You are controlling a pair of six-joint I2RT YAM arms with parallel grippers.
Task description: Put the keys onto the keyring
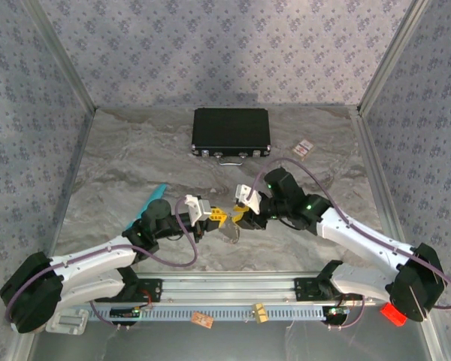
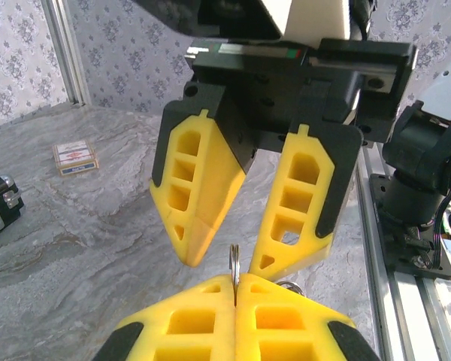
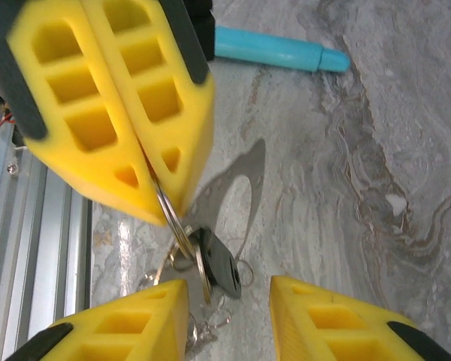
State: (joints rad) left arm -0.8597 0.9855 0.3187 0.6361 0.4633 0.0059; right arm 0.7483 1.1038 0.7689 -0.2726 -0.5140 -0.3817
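Left pincer (image 1: 219, 217) and right pincer (image 1: 242, 216) are nose to nose from above, tips almost touching over the near middle of the grey marbled counter (image 1: 135, 165). Behind them a flat black case (image 1: 231, 133) lies closed toward the far edge, with a small card (image 1: 306, 148) off to its right. A turquoise stick (image 1: 154, 197) rests beside the left arm.

Over to the left wrist camera: the left pincer (image 2: 235, 289) is clenched, its yellow fingers pressed together on the thin edge of the keyring (image 2: 234, 265), which stands upright out of the seam. Facing it, the right pincer (image 2: 248, 241) hangs released, yellow fingers spread wide just above the ring.

Now the right wrist camera: the right pincer (image 3: 227, 289) is spread apart, one finger either side at the bottom. The left pincer (image 3: 164, 201) comes in from the upper left, gripping the keyring (image 3: 182, 233). A black-headed key (image 3: 222, 267) dangles against the ring, well above the counter, amid small silver loops (image 3: 203, 323). The turquoise stick (image 3: 278, 51) lies beyond.
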